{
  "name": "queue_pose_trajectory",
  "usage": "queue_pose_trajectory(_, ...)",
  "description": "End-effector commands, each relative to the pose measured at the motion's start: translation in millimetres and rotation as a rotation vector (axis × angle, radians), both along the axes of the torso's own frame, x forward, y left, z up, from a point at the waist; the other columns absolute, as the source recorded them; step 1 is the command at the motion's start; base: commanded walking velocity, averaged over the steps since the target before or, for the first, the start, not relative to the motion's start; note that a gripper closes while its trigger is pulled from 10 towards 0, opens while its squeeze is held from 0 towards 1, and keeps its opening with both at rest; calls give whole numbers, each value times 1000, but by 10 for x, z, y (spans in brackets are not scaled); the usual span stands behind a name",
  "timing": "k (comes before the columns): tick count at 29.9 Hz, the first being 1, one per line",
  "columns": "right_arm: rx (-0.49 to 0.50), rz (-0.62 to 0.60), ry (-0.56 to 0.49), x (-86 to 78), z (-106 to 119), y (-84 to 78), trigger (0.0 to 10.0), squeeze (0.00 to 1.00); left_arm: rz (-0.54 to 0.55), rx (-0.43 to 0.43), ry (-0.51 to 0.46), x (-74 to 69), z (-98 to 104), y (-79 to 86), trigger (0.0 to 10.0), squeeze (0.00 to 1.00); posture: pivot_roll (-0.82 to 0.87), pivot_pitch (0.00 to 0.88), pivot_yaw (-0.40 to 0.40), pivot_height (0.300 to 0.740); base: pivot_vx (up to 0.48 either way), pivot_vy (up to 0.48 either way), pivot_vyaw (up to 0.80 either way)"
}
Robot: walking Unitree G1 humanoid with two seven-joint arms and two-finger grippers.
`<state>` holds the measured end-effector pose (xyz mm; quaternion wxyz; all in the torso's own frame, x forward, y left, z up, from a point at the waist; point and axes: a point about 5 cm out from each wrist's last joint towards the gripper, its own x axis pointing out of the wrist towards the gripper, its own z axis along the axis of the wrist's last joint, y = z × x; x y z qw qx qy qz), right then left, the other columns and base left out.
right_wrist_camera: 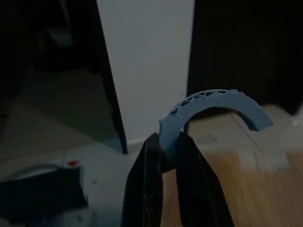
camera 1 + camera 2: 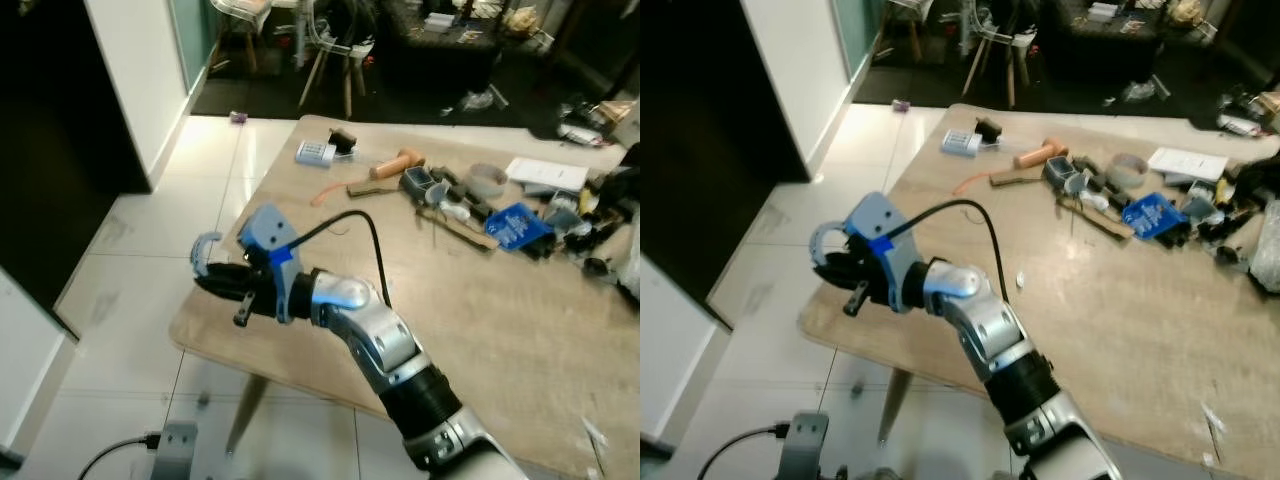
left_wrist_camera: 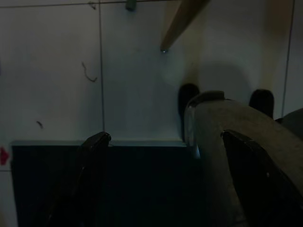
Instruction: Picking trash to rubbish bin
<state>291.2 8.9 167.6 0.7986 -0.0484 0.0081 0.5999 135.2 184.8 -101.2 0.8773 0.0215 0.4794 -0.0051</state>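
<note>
The big wooden desk (image 2: pixel 480 300) takes up most of the room in front of the robot, and its far side is full of messy stuff, like a blue packet (image 2: pixel 517 224), a roll of tape (image 2: pixel 487 180) and a white paper (image 2: pixel 546 173). Past the near corner of the desk is the pale tiled floor (image 2: pixel 130 290). The robot's right arm (image 2: pixel 370 335) reaches across that corner, so its hand hangs out over the edge. This is probably so the trash can be carried off the desk and toward a bin. The right tool (image 1: pixel 165 156) has its two black fingers pressed tight on one end of a curved blue plastic piece (image 1: pixel 215 106). That piece is the trash, and it is up in the air, not on the desk. The left tool (image 3: pixel 161 189) hangs low in the dark with its fingers spread apart, holding nothing, just over a dark box (image 3: pixel 132 184) that may be the bin.
</note>
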Motion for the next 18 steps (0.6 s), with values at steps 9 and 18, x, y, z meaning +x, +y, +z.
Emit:
queue_pose_trajectory(9,-46,32,1,-54,-91,7,10000,0,-21,-12,75,-171,-69,-50,10000,0,-33,72,-12,740,-326,0,0)
queue_pose_trajectory(18,-165,81,63,-141,-430,-37,10000,0,-24,-15,77,-181,-73,-61,10000,0,-30,73,-14,740,-323,0,0)
